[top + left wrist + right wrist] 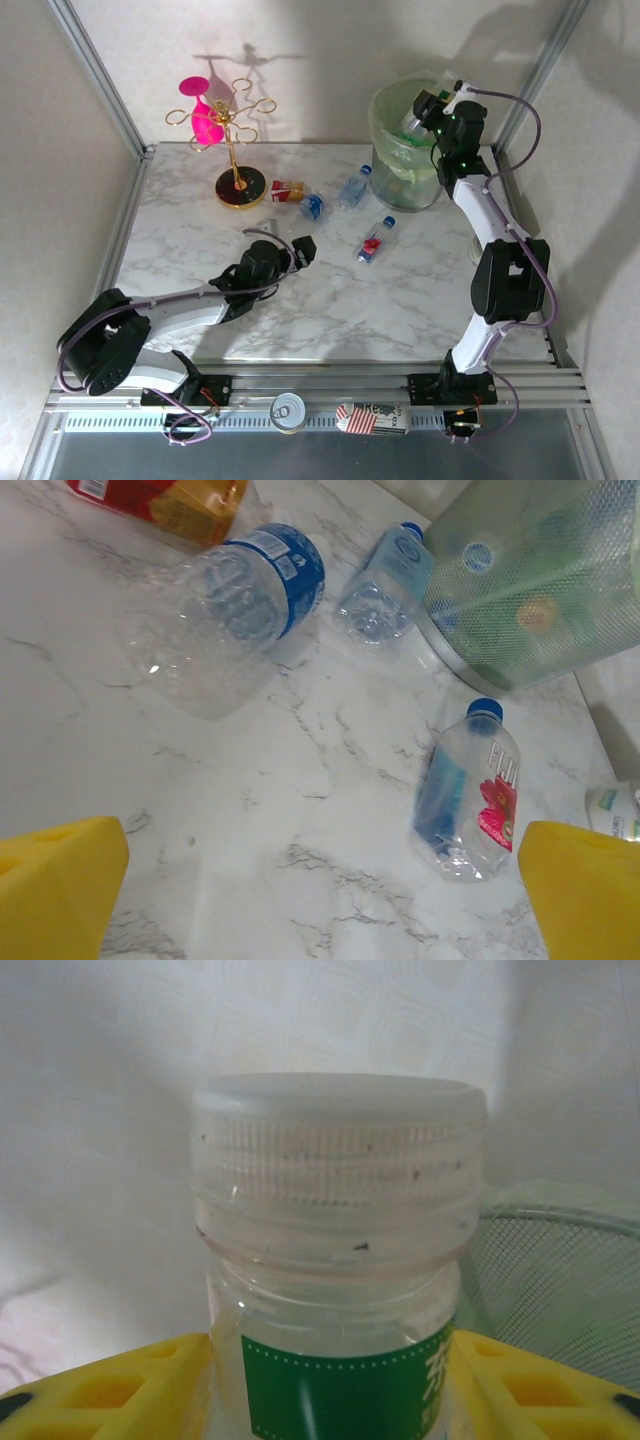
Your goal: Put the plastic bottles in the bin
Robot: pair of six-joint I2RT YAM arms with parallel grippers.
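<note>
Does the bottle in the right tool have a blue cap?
No, the bottle gripped in the right tool has a white cap.

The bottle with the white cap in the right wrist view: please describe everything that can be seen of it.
The bottle is clear plastic with a ribbed white cap, screwed on, and a green label with white print. Its cap points up in that view. The yellow fingers of the right tool hold its body from both sides. Seen from above, it hangs over the bin.
</note>
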